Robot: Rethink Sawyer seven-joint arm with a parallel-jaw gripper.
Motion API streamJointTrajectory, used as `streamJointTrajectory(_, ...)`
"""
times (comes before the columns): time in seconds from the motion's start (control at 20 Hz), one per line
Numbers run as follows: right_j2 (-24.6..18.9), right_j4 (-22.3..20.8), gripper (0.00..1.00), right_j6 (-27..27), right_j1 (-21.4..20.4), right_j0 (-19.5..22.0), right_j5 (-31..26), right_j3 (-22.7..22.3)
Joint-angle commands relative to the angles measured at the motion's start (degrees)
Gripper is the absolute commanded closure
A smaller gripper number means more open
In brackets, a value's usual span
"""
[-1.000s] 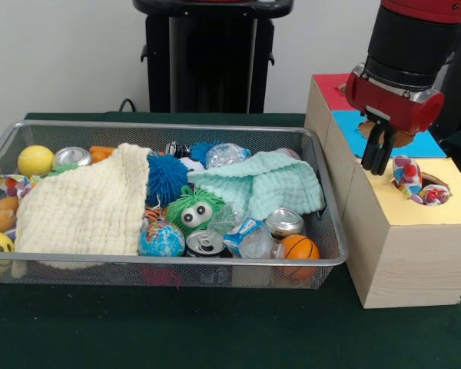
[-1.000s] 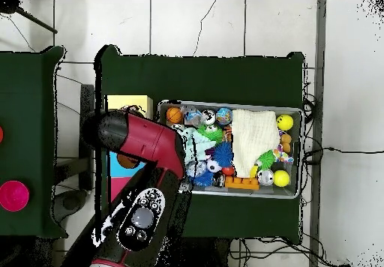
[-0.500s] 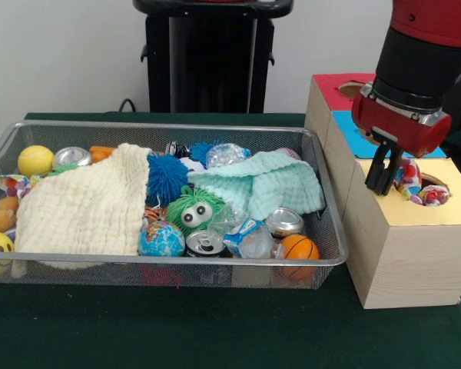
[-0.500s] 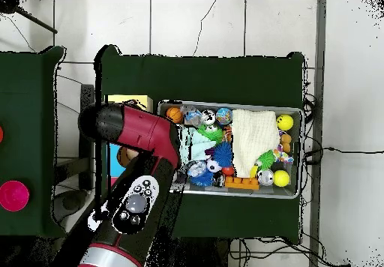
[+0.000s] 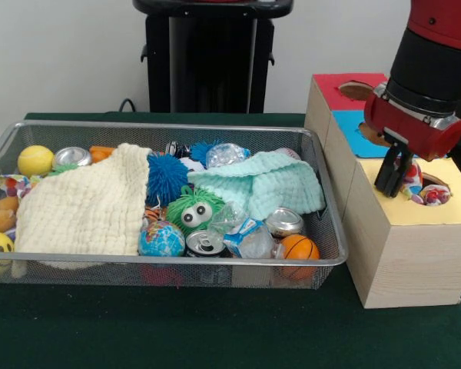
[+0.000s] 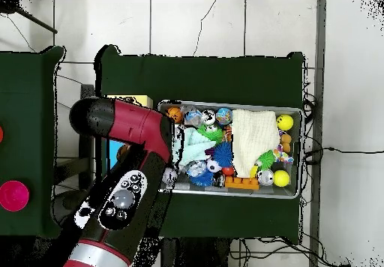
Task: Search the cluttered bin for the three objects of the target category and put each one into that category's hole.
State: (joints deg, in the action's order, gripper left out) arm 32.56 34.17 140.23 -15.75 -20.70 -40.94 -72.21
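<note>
While cloths, balls and cans crowd the wire bin point(image 5: 8, 146) on the green counter point(image 5: 215, 330), the robot's hand point(image 5: 389, 184), fingers nearly together and empty, hangs beside two colourful patterned toys point(image 5: 422, 184) poking from the yellow hole of the wooden box point(image 5: 399, 254).

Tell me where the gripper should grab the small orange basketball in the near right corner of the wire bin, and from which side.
Take the small orange basketball across its round middle, coming straight down from above. Its top shows bare, while the wire mesh bin walls it in at the front and right, and a crushed silver can sits close behind, so a sideways approach looks blocked. Being a ball, it will likely roll unless the grip is centred.
</note>
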Motion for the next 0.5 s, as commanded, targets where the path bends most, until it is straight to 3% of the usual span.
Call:
streamJointTrajectory(0.05,-4.23,2.37,1.0,20.89,3.6,-1.37,-8.63,3.12)
streamJointTrajectory(0.25,-4.2,1.34,1.0,20.88,0.52,-1.54,-11.29,1.82)
streamJointTrajectory(0.5,-5.36,0.6,1.0,17.45,-3.29,-0.84,-9.65,-2.74)
